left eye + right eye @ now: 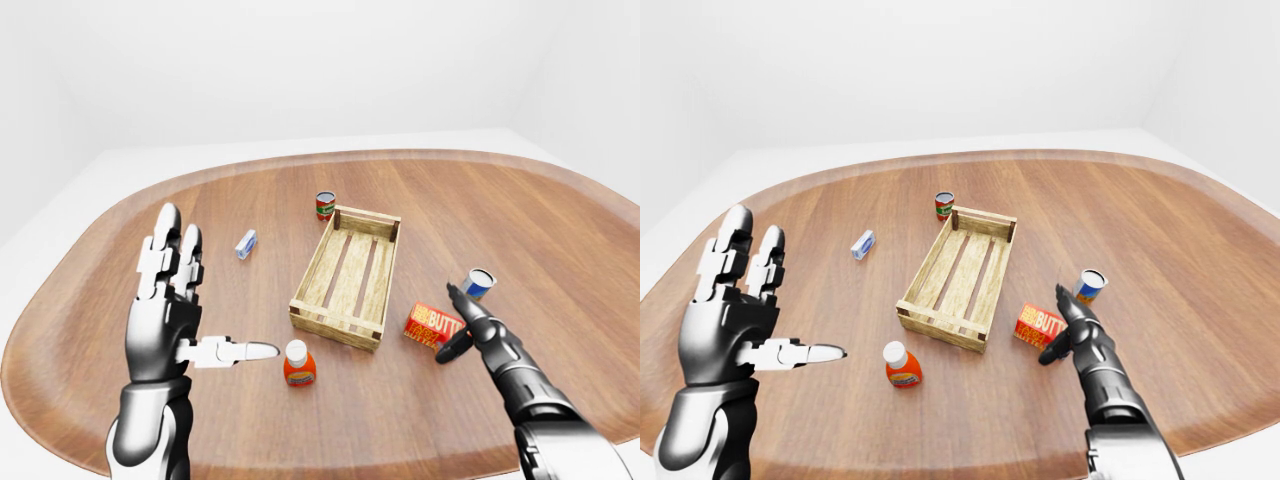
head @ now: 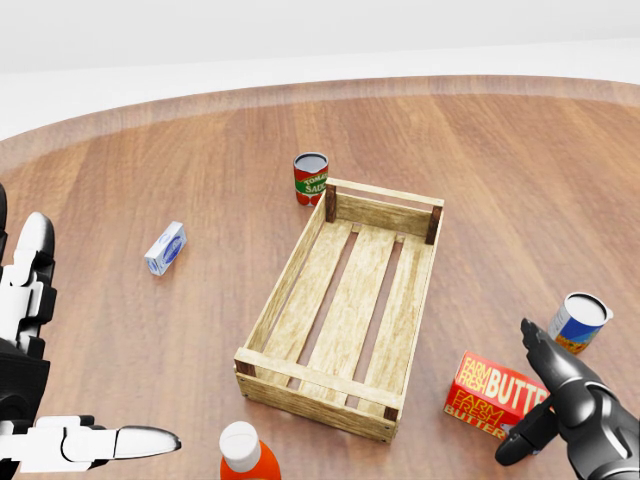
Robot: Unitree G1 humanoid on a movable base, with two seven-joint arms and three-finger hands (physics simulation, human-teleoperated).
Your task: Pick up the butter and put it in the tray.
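The right hand [image 2: 545, 400] was spread open, fingers straddling the butter [image 2: 494, 395], which lay just left of it beside the tray [image 2: 268, 310]. A careless closing might have knocked the blue-banded can [image 2: 578, 322] just beyond its fingertips. The box read "FARM FRESH BUTTER"; the left hand [image 1: 165, 310] hung wide open

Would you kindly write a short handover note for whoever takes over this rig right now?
Left hand: open, raised over the table at the left of the eye views, holding nothing.
Right hand: open, fingers at the butter's right end, not closed round it.
Butter: lying on the table just right of the tray's near corner, not lifted.
Tray: wooden crate mid-table, nothing in it.
Done: right hand brought to the butter.
Left: grasp the butter, lift it, place it in the tray.
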